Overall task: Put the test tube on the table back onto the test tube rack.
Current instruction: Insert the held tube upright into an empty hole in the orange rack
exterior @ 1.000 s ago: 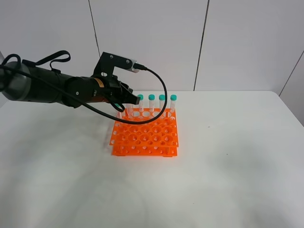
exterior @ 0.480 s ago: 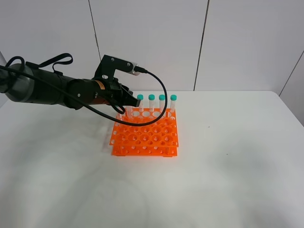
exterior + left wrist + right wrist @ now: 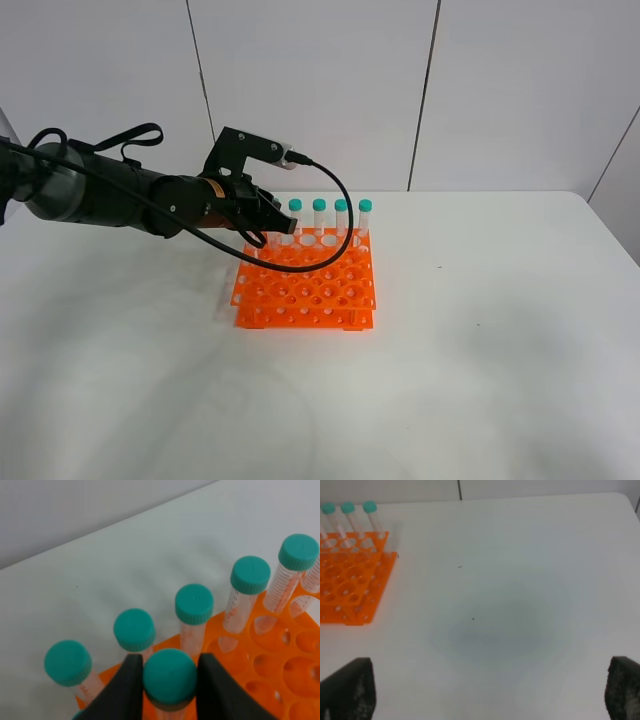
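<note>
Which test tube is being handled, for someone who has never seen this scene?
Find the orange test tube rack on the white table. At its far-left corner, the test tube is the only teal-capped one pinched in the left gripper; its neighbours stand free.

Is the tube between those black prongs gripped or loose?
Gripped: the left end effector is shut on the test tube; its fingers press both sides of the teal cap.

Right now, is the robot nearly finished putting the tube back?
Nearly. Done: the test tube is off the table, pinched by its teal cap in the shut left gripper. In hand: it hangs over the orange rack, beside the row of standing tubes; whether its tip is in a hole is hidden. Left: lower it in and let go.
</note>
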{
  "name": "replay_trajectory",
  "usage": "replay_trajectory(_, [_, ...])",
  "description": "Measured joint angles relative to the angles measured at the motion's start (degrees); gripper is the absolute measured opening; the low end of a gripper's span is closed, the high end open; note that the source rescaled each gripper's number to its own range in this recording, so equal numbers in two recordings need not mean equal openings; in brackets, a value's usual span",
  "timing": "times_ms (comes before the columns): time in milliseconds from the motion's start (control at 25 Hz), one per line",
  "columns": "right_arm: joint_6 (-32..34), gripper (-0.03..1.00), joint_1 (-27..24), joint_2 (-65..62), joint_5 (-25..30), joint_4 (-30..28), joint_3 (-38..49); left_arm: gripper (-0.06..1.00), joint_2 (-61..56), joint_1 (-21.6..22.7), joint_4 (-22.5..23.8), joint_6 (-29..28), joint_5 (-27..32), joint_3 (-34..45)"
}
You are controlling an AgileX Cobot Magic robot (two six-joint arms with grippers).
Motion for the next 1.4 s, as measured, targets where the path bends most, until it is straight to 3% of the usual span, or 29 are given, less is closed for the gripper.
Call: replay_trajectory(1400, [0.00,1.00,0.00,0.00,0.00,0.00,0.00,0.00,4.38,0.00,-0.06,0.00,-2.06,-0.07])
